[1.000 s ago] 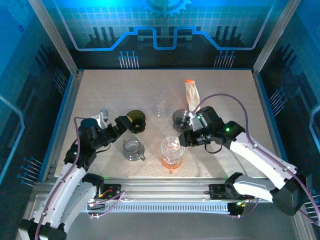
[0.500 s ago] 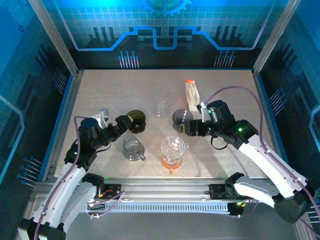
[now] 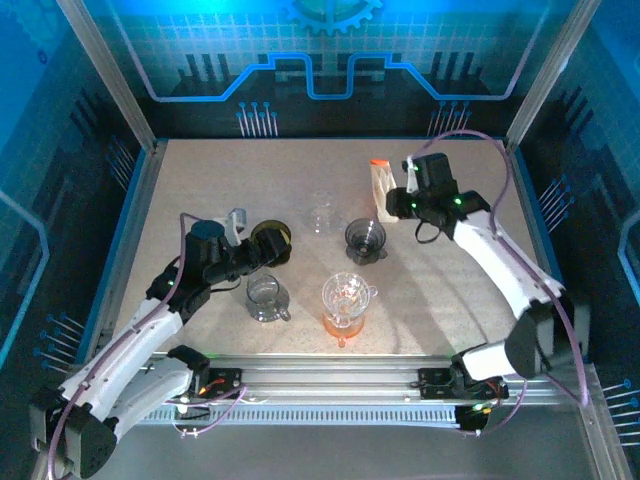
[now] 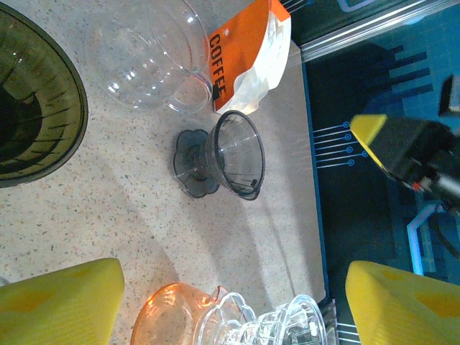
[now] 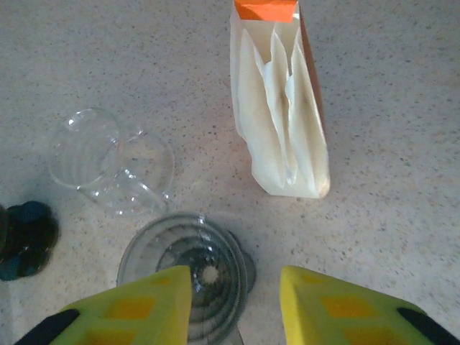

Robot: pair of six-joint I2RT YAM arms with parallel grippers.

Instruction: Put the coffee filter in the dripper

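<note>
Three drippers are standing on the table [image 3: 230,170]: one olive dripper [image 3: 270,242], one smoky grey dripper [image 3: 365,238] and one clear dripper [image 3: 345,295], the last sitting on one orange base [image 3: 341,325]. Two clear glass vessels are standing there, one cup [image 3: 321,215] and one mug [image 3: 265,297]. One packet of coffee filters [image 3: 383,190] is completing the count.

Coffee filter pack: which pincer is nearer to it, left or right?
Right. The right pincer hangs just beside the coffee filter pack, on its right side. The left pincer is far to its left, by the olive dripper.
</note>
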